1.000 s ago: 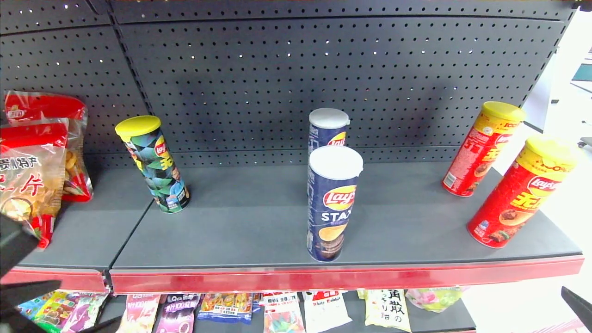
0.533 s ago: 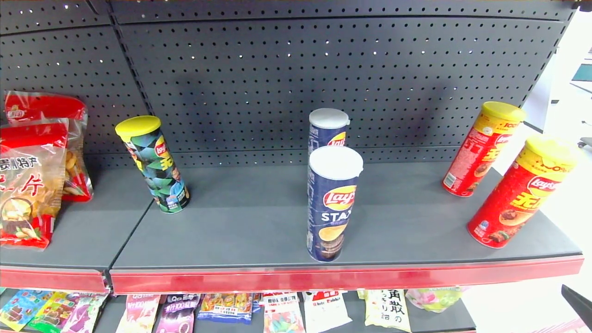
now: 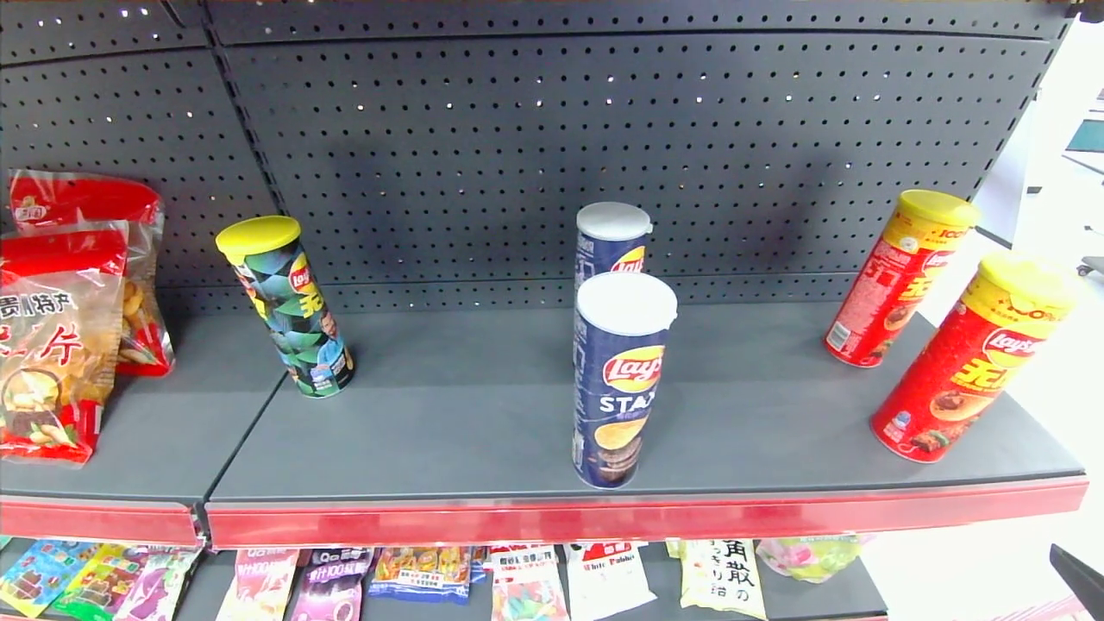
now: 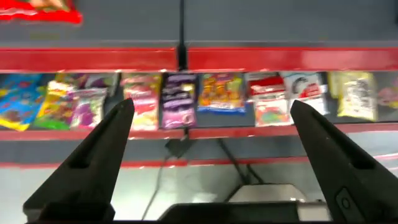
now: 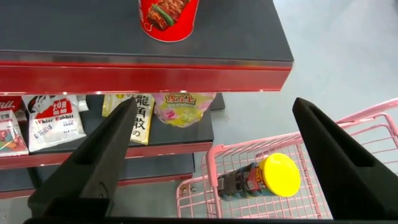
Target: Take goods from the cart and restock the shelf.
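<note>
While both arms hang empty: right jaws spread wide with nothing between them; left jaws just as wide, facing the lower rows of snack packets (image 4: 179, 99)
Can (image 5: 245, 180): lies on its side in the pink cart (image 5: 209, 165), down past the right end of the shelf (image 3: 466, 423)
Nearer arm: the right one, by a long way; the cart sits below and beyond its jaws, well apart from them
Long axis: runs roughly along the line from one finger to the other, so I'd say the wrist needs a turn to close across the body, not end to end
Look of the can: dark printed tube with a yellow lid (image 5: 280, 175), round and smooth, likely to roll
Shelf stock: blue cans (image 3: 623, 379) in the middle, red cans (image 3: 970, 362) to the right, green can (image 3: 289, 310) to the left, bare board between them
</note>
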### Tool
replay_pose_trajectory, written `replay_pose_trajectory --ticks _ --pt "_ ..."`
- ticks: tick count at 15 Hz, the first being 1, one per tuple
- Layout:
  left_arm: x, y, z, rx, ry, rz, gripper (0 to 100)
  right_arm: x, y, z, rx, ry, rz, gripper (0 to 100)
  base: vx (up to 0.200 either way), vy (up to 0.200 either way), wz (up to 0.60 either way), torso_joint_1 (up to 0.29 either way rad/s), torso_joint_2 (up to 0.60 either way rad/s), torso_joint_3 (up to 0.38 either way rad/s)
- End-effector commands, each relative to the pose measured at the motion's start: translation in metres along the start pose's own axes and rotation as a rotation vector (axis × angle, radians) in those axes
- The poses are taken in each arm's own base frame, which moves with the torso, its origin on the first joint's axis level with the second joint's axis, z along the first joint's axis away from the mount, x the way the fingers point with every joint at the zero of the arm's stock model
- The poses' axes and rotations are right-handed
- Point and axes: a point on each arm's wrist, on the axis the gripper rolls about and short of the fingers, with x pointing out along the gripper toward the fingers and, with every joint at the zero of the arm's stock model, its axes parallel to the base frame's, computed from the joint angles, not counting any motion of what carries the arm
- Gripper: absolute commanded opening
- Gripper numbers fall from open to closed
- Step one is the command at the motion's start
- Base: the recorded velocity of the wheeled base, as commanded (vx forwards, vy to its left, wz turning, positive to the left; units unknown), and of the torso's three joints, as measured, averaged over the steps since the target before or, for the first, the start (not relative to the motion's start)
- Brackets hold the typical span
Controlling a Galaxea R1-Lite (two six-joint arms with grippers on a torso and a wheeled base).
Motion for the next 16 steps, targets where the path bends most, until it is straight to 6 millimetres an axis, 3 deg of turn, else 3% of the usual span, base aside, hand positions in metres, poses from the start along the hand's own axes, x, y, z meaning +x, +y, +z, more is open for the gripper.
replay_pose_trajectory --ticks 1,4,8,13,16 --pt "0.007 0.0 -0.003 0.019 0.043 0.074 100 0.0 0.0 -0.001 -0.001 0.0 -0.002 100 0.0 0.0 0.0 0.0 0.0 0.0" --pt "0.014 0.006 -0.028 0.05 0.065 0.276 100 -0.002 0.0 -0.002 -0.003 -0.011 -0.001 100 0.0 0.0 0.0 0.0 0.0 0.0" --pt "0.006 0.012 -0.057 0.168 -0.028 0.161 100 -0.002 0.0 -0.002 -0.011 -0.009 -0.002 100 0.0 0.0 0.0 0.0 0.0 0.0" --pt "0.005 0.014 -0.066 0.205 -0.055 0.143 100 -0.001 0.0 -0.002 -0.019 -0.001 0.003 100 0.0 0.0 0.0 0.0 0.0 0.0" --pt "0.005 0.014 -0.067 0.202 -0.064 0.143 100 0.0 0.001 -0.005 -0.042 0.007 0.006 100 -0.2 0.0 0.0 0.006 0.0 0.004"
